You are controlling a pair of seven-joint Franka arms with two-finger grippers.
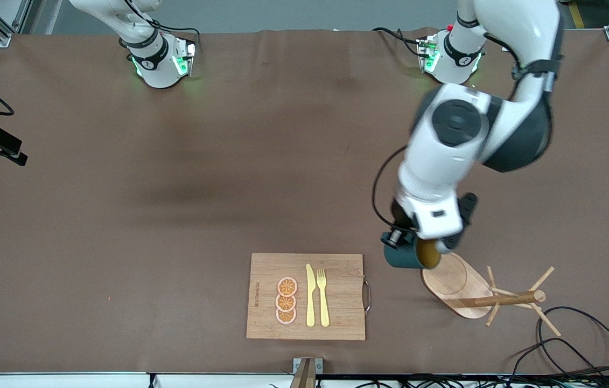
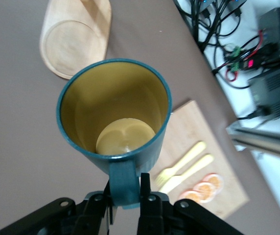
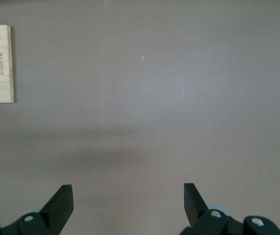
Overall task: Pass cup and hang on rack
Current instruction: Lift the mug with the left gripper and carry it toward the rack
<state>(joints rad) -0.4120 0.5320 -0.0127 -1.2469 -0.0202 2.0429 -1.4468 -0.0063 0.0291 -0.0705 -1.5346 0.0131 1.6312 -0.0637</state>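
The dark teal cup [image 1: 402,259] with a mustard-yellow inside is held roughly upright, its mouth facing up. My left gripper [image 1: 397,237] is shut on the cup's handle and holds it in the air at the edge of the rack's oval base. In the left wrist view the gripper [image 2: 125,190] pinches the handle, with the cup [image 2: 114,112] in front of it and the rack base [image 2: 74,39] farther off. The rack's post [image 1: 506,299] and thin pegs rise from the base. My right gripper [image 3: 128,196] is open and empty over bare table; the right arm waits.
A bamboo cutting board [image 1: 339,318] lies next to the rack, toward the right arm's end, with a yellow knife [image 1: 310,296], a fork [image 1: 323,296] and orange slices [image 1: 286,300] on it. Black cables [image 1: 579,345] lie by the table's front edge beside the rack.
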